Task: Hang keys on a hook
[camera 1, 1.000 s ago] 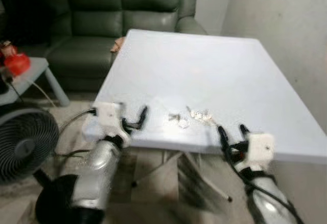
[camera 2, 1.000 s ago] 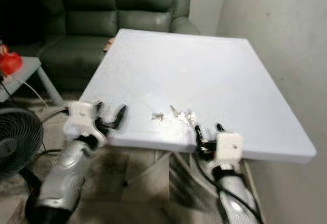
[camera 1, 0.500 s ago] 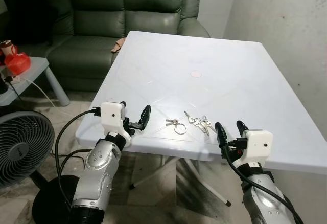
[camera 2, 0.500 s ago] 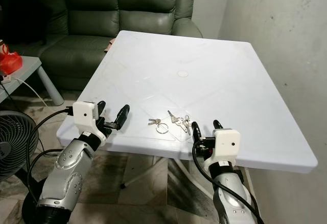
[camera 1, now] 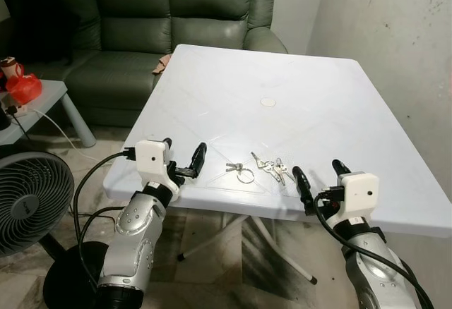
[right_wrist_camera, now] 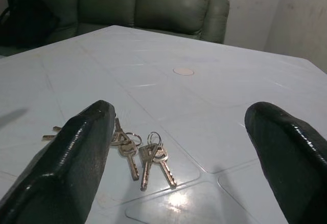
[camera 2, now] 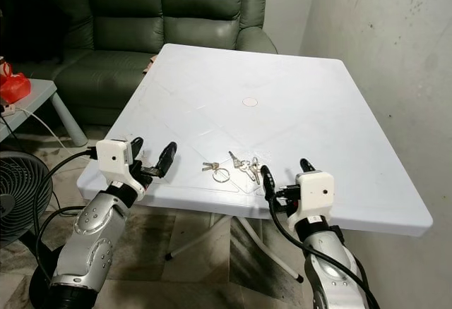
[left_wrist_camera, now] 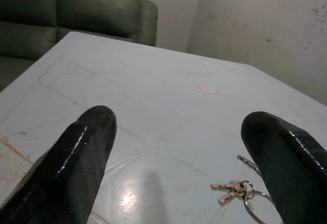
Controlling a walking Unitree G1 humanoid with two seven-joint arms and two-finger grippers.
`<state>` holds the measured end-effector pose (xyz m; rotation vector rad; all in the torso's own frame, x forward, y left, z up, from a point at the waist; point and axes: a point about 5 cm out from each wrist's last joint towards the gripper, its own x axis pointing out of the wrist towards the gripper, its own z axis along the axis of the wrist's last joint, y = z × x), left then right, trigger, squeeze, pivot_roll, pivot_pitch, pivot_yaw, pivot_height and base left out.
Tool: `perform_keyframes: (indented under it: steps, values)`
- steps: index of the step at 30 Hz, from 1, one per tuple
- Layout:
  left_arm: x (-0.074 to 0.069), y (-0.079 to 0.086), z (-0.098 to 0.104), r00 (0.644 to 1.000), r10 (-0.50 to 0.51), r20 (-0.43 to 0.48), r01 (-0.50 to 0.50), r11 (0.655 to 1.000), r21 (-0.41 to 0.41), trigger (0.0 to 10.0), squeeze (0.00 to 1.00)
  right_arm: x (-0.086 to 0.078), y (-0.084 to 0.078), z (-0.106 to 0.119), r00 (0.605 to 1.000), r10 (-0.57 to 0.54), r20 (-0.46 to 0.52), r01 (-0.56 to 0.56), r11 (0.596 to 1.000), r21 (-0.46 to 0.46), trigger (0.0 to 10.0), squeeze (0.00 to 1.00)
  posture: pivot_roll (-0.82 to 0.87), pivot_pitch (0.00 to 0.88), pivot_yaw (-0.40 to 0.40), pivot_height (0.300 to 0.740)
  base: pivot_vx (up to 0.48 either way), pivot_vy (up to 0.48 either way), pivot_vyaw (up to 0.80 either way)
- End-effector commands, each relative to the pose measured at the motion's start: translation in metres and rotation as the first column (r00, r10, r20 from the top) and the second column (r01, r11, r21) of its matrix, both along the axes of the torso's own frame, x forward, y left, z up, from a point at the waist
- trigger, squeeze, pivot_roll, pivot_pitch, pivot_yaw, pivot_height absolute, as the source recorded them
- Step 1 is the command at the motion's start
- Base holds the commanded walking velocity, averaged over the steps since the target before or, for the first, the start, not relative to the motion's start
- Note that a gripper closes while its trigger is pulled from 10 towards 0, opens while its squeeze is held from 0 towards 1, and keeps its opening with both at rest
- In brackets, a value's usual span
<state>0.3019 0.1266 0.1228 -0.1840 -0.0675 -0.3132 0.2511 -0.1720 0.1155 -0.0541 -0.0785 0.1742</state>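
Note:
A bunch of metal keys (camera 1: 267, 170) on linked rings lies near the front edge of the white table (camera 1: 282, 90); the keys (right_wrist_camera: 138, 152) also show in the right wrist view, and some of them (left_wrist_camera: 240, 188) in the left wrist view. My left gripper (camera 1: 182, 161) is open at the table's front left edge, left of the keys. At the front edge, just right of the keys, my right gripper (camera 1: 318, 178) is open too. Neither touches the keys.
A dark green sofa (camera 1: 141, 13) stands behind the table. A low grey side table (camera 1: 35, 108) with a red object (camera 1: 25, 87) is at the left, and a floor fan (camera 1: 32, 200) below it. A bare wall (camera 1: 395, 55) runs along the right.
The camera has steadied from a blurred view and shifted slightly. Both grippers stay open at the table's front edge; the right one has come down a little. The keys lie where they were.

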Motion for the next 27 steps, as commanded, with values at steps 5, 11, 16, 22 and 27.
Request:
perform_keyframes:
  steps: [5, 11, 16, 22, 27]
  values:
    - [0.0015, 0.0, 0.0032, 1.0, -0.003, 0.008, 0.003, 1.0, -0.005, 10.0, 0.0, 0.0008, 0.0002, 0.0005, 1.0, 0.001, 0.002, -0.001, 1.0, 0.003, 10.0, 0.0, 0.01, 0.0, -0.04, 0.74, 0.0, 0.433, 0.0]
    - [0.0025, -0.0003, 0.0035, 1.0, -0.002, 0.009, 0.002, 1.0, -0.005, 10.0, 0.0, -0.0002, -0.0033, 0.0, 1.0, -0.012, -0.002, 0.012, 1.0, 0.008, 10.0, 0.0, 0.0, 0.0, -0.038, 0.74, 0.0, 0.448, 0.0]
    - [0.0036, -0.0003, 0.0009, 1.0, 0.015, -0.008, -0.015, 1.0, 0.023, 10.0, 0.0, -0.0012, -0.0041, 0.0001, 1.0, -0.019, 0.0, 0.019, 1.0, -0.006, 10.0, 0.0, 0.0, 0.0, -0.038, 0.74, 0.0, 0.0, 0.0]
    - [0.0032, -0.0006, 0.0007, 1.0, 0.02, -0.007, -0.02, 0.999, 0.03, 10.0, 0.0, -0.0022, -0.002, 0.0, 1.0, 0.0, 0.0, 0.0, 1.0, -0.027, 10.0, 0.0, 0.0, 0.0, -0.039, 0.74, 0.0, 0.0, 0.13]
    - [0.0031, -0.0004, 0.0007, 1.0, 0.023, -0.007, -0.023, 0.999, 0.032, 10.0, 0.0, -0.0024, -0.0014, 0.0002, 1.0, 0.004, 0.0, -0.004, 1.0, -0.029, 10.0, 0.0, 0.0, 0.0, -0.039, 0.74, 0.0, 0.0, 0.8]
